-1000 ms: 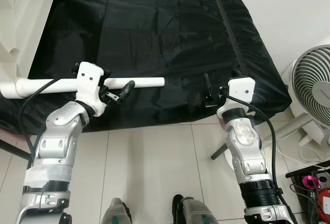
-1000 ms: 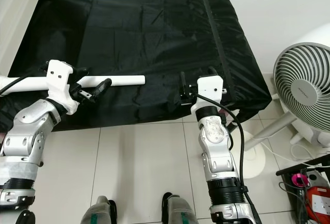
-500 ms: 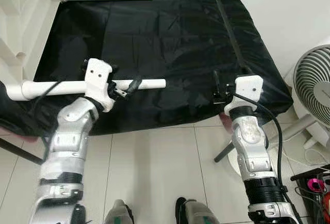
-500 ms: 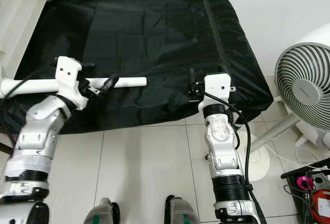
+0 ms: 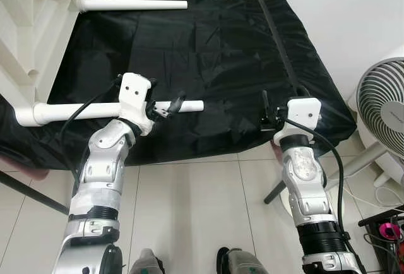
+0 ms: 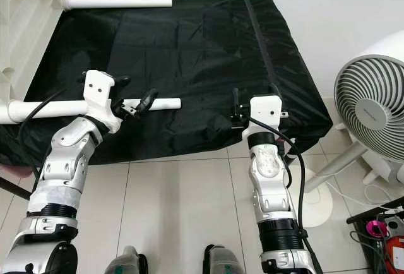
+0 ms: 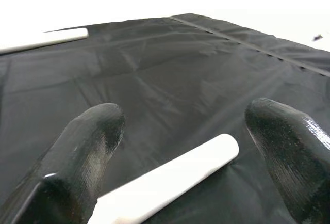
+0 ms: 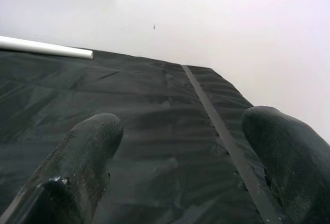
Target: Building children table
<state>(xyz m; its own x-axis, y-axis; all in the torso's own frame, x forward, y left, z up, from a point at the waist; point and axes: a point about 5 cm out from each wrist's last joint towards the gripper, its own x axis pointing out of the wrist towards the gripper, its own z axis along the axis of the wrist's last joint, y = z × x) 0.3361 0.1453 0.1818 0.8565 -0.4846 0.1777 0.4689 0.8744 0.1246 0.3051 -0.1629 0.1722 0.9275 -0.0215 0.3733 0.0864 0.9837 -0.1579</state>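
Standing at the lower edge of the frame, the robot's two feet (image 5: 240,264) rest on a floor of pale tiles (image 5: 189,211). Just above them, in the middle of the frame, a surface covered with black cloth (image 5: 208,53) reaches up to a white wall (image 5: 341,9). At the right edge a white fan (image 5: 382,107) stands on the floor, and in the lower right corner there is a red and pink object that I cannot identify. The left gripper (image 7: 191,146) hovers over the near white table leg (image 5: 82,110), its fingers (image 7: 85,152) spread wide on both sides of the leg's free end, not closed on it. The right gripper (image 8: 180,157) is over the right front part of the cloth, also wide open and holding nothing. At the upper left, a second white leg (image 5: 132,4) lies along the far edge of the cloth, joined to the white ribbed table top (image 5: 28,21) that stands at the left edge.
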